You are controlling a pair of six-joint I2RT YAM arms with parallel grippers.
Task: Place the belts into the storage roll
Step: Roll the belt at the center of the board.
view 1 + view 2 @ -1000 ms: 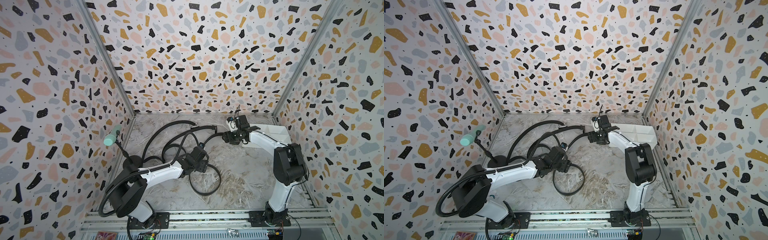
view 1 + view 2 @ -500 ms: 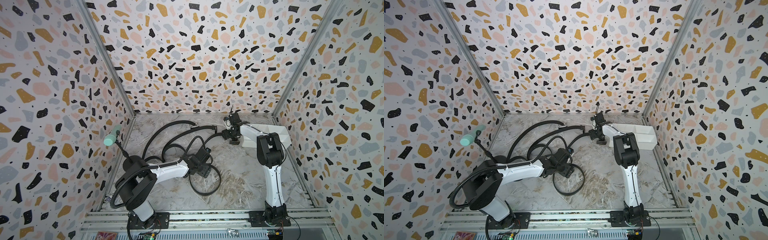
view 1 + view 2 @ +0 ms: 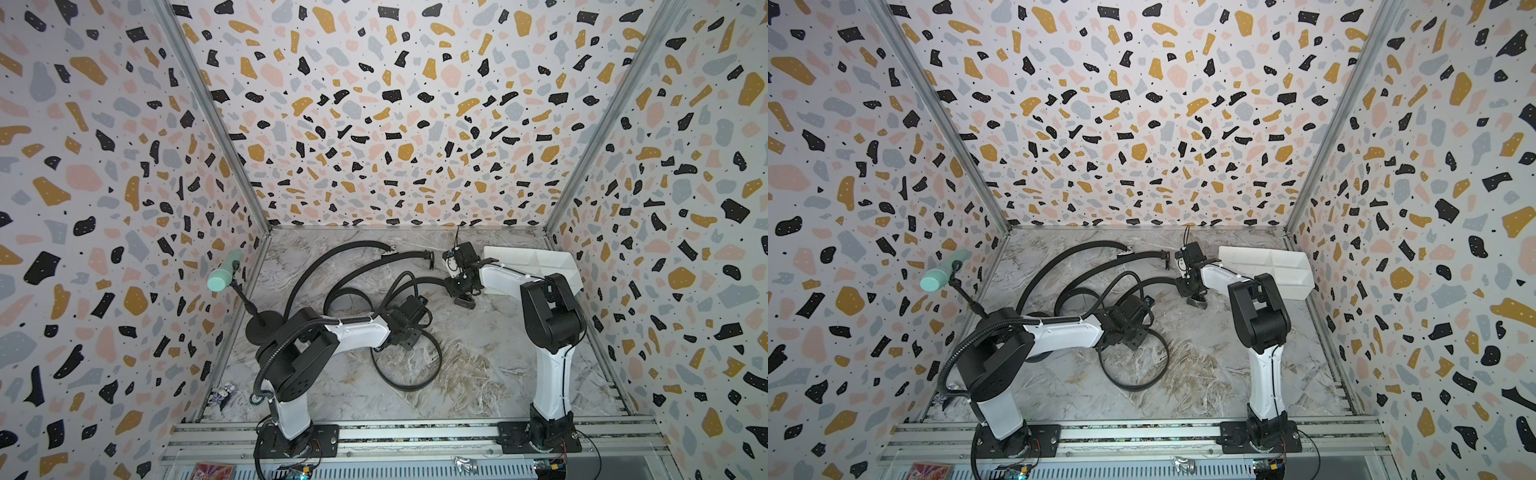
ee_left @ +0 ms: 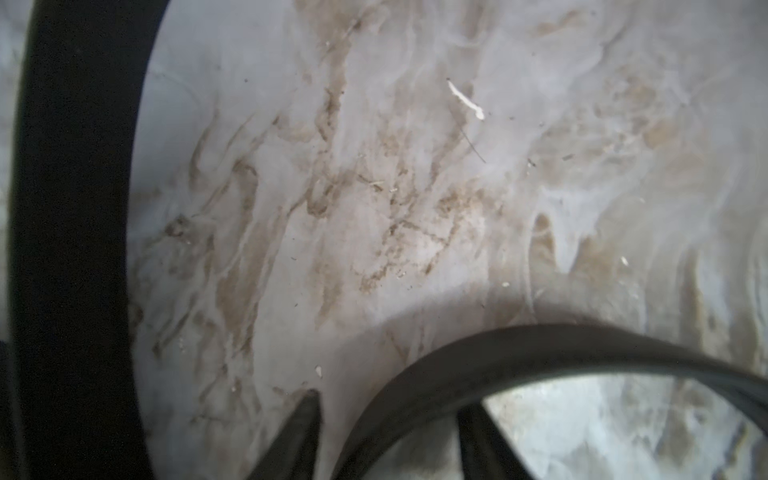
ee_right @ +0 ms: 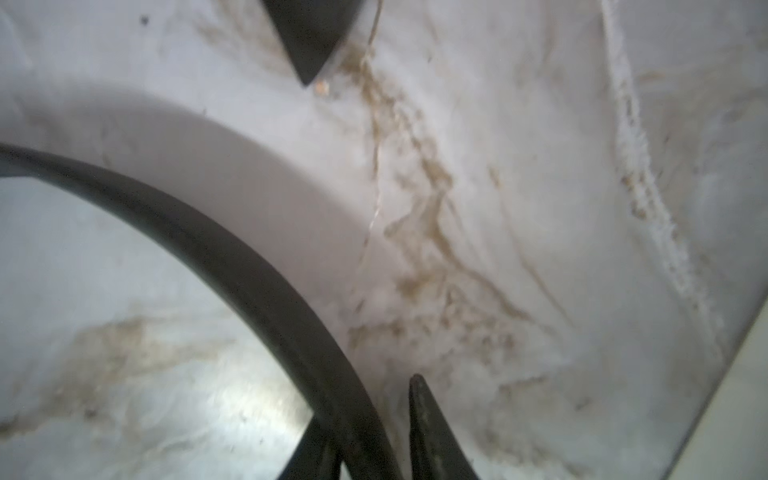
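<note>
Left fingers (image 4: 303, 432) and right fingers (image 5: 432, 432) each straddle a strap low over the counter.
Three long, narrow black belts (image 3: 345, 248) sprawl in loops on the marbled grey counter (image 3: 478, 365). None lies in the white plastic divided storage roll (image 3: 519, 252) by the far right wall. Light, limp and smooth, they will likely sag and slide, so a hold near a buckle end looks safest. The left pair is set wider and the right pair narrow; I cannot tell whether either truly pinches.

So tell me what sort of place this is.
Probably a robot data-collection booth: terrazzo-print panel walls around a marble-look tabletop, two robot arms bolted to an aluminium rail, a microphone on a stand.
</note>
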